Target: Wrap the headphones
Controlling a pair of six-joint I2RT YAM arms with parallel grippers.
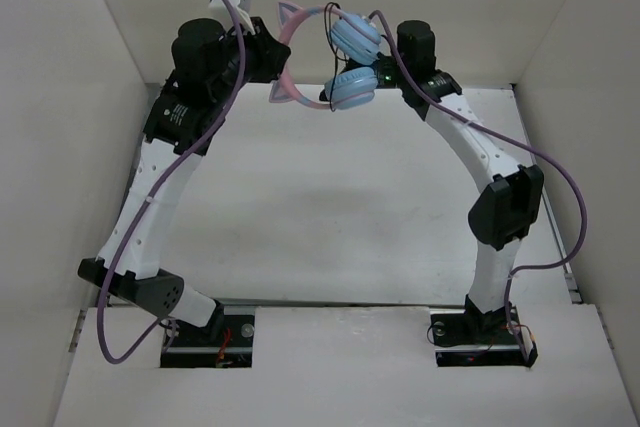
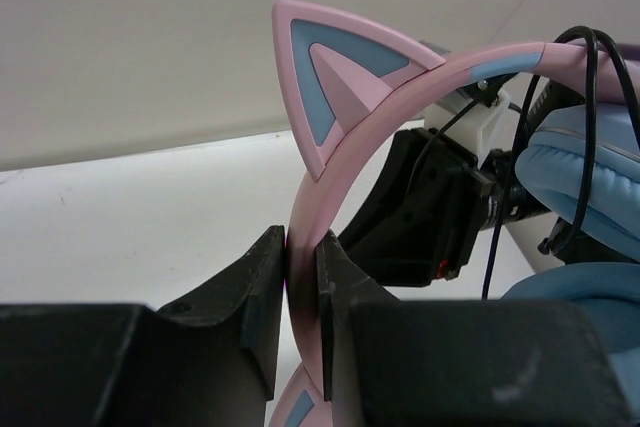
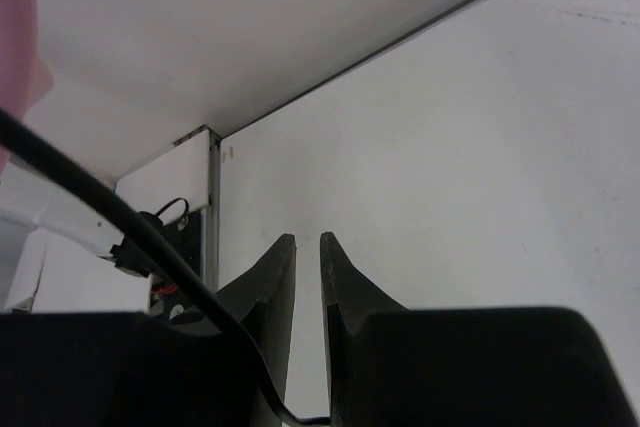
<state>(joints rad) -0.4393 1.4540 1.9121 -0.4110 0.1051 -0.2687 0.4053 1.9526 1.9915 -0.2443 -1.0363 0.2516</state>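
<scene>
The left fingers [image 2: 258, 292] are clamped on the pink cat-ear headband [image 2: 345, 172] of the small plastic over-ear headphones [image 1: 350, 87], gripping the bare arc between the two cat ears. The headphones hang in the air at the far side, well above the white bench [image 1: 320, 217], with the two round light blue ear cups [image 2: 590, 177] toward the right arm.

The right fingers [image 3: 275, 297] stand nearly together. The thin black cable [image 3: 110, 212] runs taut to the root of their narrow gap and seems nipped there, though the pinch itself is hidden.

The headphones look light. The band is stiff but springy and glossy, so it may slip or twist in a narrow grip; the middle of the arc is the sound hold. The cable is limp, thin and easily snagged, and is best taken near its free end and wound under gentle tension.
</scene>
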